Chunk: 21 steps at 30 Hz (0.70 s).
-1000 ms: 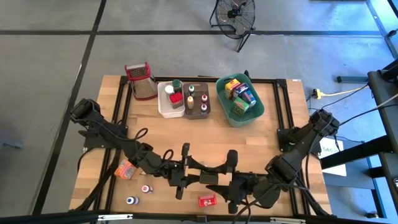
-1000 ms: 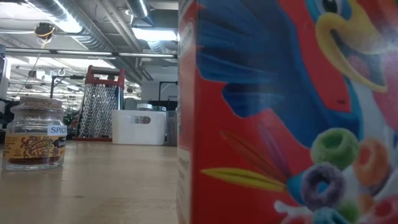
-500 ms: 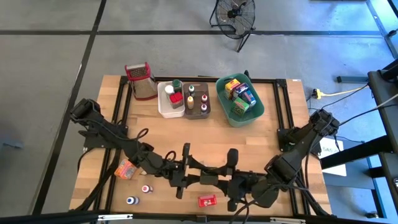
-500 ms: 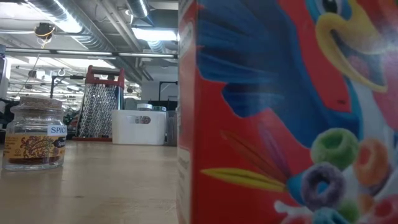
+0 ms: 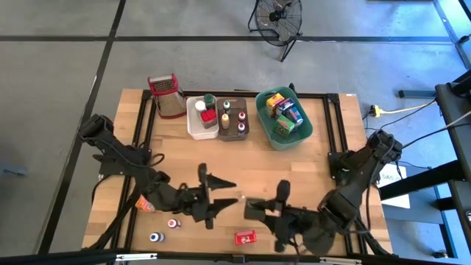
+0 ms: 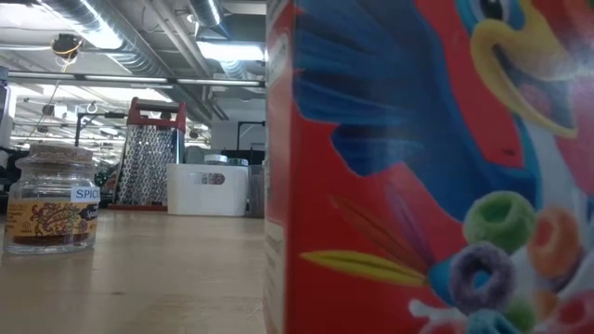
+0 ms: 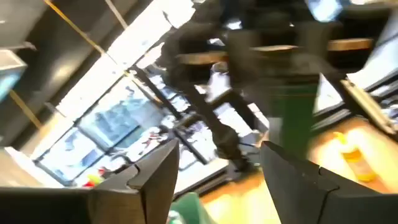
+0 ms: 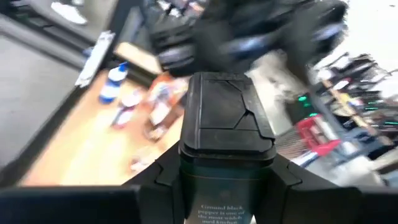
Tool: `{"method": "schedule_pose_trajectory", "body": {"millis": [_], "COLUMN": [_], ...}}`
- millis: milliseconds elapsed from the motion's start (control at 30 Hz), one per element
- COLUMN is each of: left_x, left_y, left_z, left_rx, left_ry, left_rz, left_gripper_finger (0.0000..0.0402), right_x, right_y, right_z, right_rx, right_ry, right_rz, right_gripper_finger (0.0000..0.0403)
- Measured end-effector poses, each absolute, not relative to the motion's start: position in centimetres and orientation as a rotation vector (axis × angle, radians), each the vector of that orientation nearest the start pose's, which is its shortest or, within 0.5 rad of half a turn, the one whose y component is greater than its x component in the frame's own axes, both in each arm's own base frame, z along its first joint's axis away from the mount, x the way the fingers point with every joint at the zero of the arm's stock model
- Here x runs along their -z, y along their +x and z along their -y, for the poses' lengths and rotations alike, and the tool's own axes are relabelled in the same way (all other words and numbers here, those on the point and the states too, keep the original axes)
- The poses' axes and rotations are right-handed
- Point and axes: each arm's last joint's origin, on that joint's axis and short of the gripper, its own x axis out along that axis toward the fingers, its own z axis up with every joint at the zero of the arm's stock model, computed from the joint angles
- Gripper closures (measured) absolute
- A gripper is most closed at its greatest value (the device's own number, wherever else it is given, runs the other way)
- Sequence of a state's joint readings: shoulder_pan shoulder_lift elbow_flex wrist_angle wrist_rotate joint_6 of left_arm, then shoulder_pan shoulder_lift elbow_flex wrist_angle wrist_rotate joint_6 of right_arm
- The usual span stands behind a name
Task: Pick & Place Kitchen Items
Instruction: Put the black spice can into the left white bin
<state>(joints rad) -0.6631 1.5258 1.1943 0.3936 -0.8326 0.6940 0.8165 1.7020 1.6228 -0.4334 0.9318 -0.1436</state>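
Pepper tin is the thing in play: dark green body, black flip-top lid, a label that reads something like ground black pepper. It sits tilted between the fingers of the right tool, which are closed against its two sides just under the lid. So that tool has it, up off the bench near the front middle.

From above, the right tool and the left tool point at each other, close but apart. I honestly can't pick the tin out from up there, it's all dark on dark. The left tool has its fingers spread wide with nothing between them. A blurry green shape sits a bit beyond them, probably the same tin.

Handling-wise I'd guess it's light and rigid. The smooth sides could slip, and the hinged lid is the weak spot. Gripping the body below the lid, like now, seems right to me. Squeezing the cap might pop it.

Farther back are the white bin and the teal bin, already holding stuff. A red box lies at the front edge.
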Motion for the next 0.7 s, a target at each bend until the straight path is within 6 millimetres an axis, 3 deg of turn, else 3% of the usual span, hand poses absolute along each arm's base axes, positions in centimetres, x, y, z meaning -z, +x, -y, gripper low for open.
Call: {"method": "schedule_pose_trajectory", "body": {"millis": [133, 300, 433, 567, 700], "left_x": [-35.7, -38.3, -39.4, -40.7, -40.4], "left_y": [27.7, 27.5, 28.4, 29.6, 31.1], "left_z": [19.9, 18.6, 17.6, 16.5, 17.0], "left_rx": [-0.161, -0.156, -0.015, -0.014, 0.043], "left_ry": [0.68, 0.481, 0.367, 0.31, 0.326], "left_rz": [-0.003, -0.109, -0.261, -0.353, -0.409], "left_gripper_finger": [0.0184, 0.0185, 0.0185, 0.0185, 0.0185], "right_x": [-36.2, -36.0, -35.8, -35.6, -35.5], "right_y": [27.6, 28.5, 29.3, 29.9, 30.1], "right_z": [-25.4, -24.3, -23.4, -22.5, -22.2], "right_rx": [0.104, 0.106, 0.074, 0.078, 0.069], "right_ry": [-0.492, -0.45, -0.418, -0.399, -0.394], "right_rz": [-0.37, -0.398, -0.432, -0.458, -0.472], "right_gripper_finger": [0.0278, 0.0278, 0.0278, 0.0278, 0.0278]}}
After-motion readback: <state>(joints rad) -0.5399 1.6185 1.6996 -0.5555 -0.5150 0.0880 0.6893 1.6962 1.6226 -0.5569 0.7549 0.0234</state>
